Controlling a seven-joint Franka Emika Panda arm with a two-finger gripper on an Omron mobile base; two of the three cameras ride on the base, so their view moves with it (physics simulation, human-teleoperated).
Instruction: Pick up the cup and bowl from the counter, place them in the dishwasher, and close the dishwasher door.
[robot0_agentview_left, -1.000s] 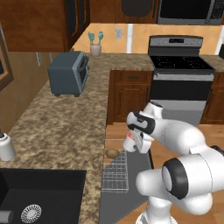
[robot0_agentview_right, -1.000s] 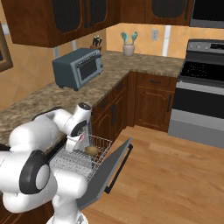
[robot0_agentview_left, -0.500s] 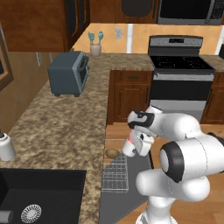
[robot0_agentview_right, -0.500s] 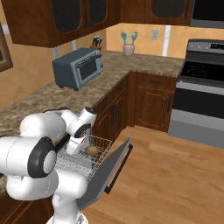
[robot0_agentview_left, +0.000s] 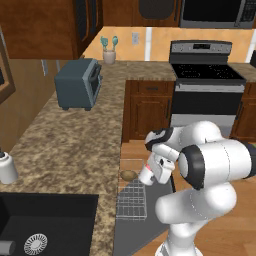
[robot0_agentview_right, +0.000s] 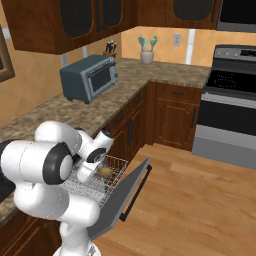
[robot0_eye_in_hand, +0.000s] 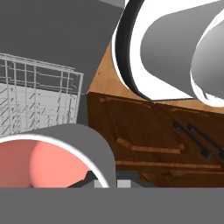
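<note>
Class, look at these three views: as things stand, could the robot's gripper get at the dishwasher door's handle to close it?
Probably not yet. The gripper seems occupied with the cup over the rack. Otherwise the way looks free: the dishwasher door hangs open beside the arm, its handle unobstructed.

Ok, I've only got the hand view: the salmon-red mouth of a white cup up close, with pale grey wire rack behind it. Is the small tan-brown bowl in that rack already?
Observer: Yes. The shallow tan-brown bowl lies in the pale grey wire rack.
Operator: Where's the cup relative to it?
Observer: In the left base view the short white cup hangs from the gripper, just right of the bowl and apart from it.
Operator: And the door?
Observer: The flat grey dishwasher door is open, slanting up and outward from its hinge at the bottom.
</note>
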